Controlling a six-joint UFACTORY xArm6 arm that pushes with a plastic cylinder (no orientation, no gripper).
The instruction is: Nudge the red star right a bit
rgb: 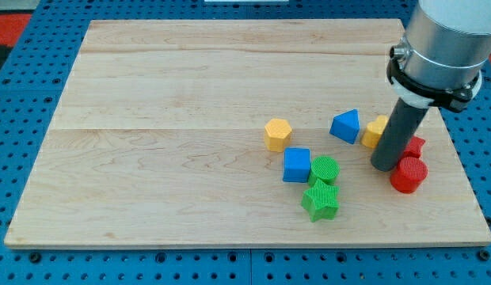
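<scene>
The small red plastic star block (415,146) lies near the right edge of the pale wooden tabletop (190,95), partly hidden behind my dark rod, but a good part of it, points included, shows at the rod's right side. Just in front of it, touching or nearly so, sits a red ridged cylinder block (408,175), and a yellow block (376,131) peeks out on the rod's left, with a blue wedge-shaped block (346,126) further left. My tip (384,168) rests on the tabletop immediately left of the two red pieces. There are no jaws on this arm, only the rod, so nothing can be pinched. I judge the star to be light, rigid and ready to slide on the smooth wood, and likely to spin if struck off-centre. Contact belongs on its left face, aimed through its middle, clear of the red cylinder.
</scene>
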